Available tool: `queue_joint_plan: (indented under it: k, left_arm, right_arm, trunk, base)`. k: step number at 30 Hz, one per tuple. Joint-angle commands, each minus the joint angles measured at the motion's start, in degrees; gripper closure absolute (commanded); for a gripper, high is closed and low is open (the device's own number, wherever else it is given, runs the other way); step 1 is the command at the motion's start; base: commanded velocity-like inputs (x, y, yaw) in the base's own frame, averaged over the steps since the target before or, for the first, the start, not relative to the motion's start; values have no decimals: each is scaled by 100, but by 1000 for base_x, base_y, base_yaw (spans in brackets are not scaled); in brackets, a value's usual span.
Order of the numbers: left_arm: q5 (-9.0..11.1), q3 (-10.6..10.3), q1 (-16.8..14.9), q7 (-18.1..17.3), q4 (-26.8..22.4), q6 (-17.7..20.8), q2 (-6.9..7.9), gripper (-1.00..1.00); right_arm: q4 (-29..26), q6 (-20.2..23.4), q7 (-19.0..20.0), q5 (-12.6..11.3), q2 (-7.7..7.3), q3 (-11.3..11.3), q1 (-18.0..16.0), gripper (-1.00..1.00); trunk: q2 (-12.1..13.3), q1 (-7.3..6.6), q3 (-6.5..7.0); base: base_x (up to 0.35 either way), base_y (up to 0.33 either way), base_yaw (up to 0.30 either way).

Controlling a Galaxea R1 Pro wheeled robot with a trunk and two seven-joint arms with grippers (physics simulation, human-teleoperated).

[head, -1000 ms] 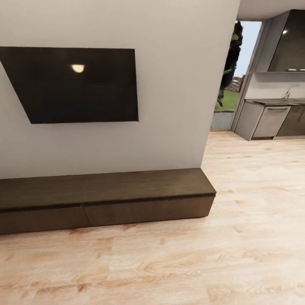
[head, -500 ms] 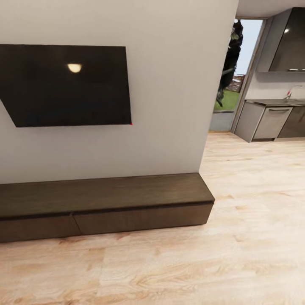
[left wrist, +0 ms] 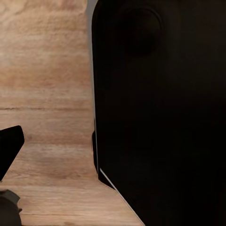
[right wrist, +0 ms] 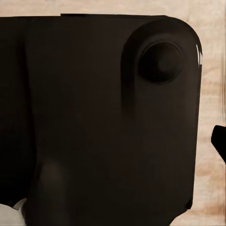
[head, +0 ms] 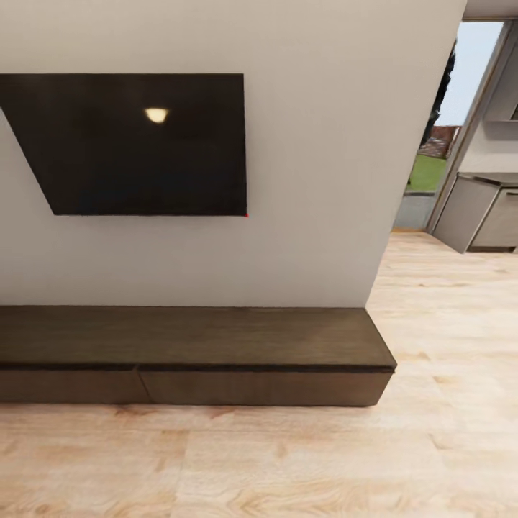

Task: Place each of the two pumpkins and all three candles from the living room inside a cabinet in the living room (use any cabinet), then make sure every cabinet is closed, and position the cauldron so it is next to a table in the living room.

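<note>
The cabinet [head: 194, 338] is a long, low dark brown unit against the white wall, below a wall-mounted TV. Its flat fronts [head: 259, 388] sit flush and shut, with a seam left of the middle. Its right end stops near the wall's corner. The pumpkins, candles, cauldron and table are out of view. In the left wrist view one dark fingertip [left wrist: 9, 148] pokes in at the frame edge over the wood floor. A similar dark fingertip [right wrist: 220, 141] shows in the right wrist view. I cannot tell whether either gripper is open or shut.
A black TV [head: 137, 144] hangs above the cabinet. Light wood floor [head: 288, 460] lies in front of it. To the right, a doorway [head: 432, 165] leads towards grey kitchen units [head: 482, 216]. The robot's black body [left wrist: 160, 113] [right wrist: 103, 117] stands close before both wrist cameras.
The whole head view has shifted, so the camera moved: the cabinet and TV now sit further right and slightly lower in frame, and less of the kitchen shows. Nothing in the room itself moved.
</note>
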Motion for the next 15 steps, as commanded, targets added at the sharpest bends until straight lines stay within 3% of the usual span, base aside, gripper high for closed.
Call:
queue_joint_plan:
  k: [1, 5, 15]
  left_arm:
    - [-3, -2, -3, -3, 5, -20, -2, -100]
    - [-3, -5, -3, -3, 5, -21, -5, -100]
    - [-17, -13, -3, -11, -42, -20, 0, -100]
  right_arm:
    - [3, -27, 6, -13, 0, 0, -1, -100]
    - [1, -37, 6, -14, -1, 1, -1, -100]
    - [2, -47, 7, -18, -7, -4, -1, -100]
  trunk:
    - [-2, 2, -6]
    - [-2, 2, -10]
    - [-2, 2, -11]
  base:
    - [247, -168, 128]
    - [264, -121, 54]
    - [313, -10, 4]
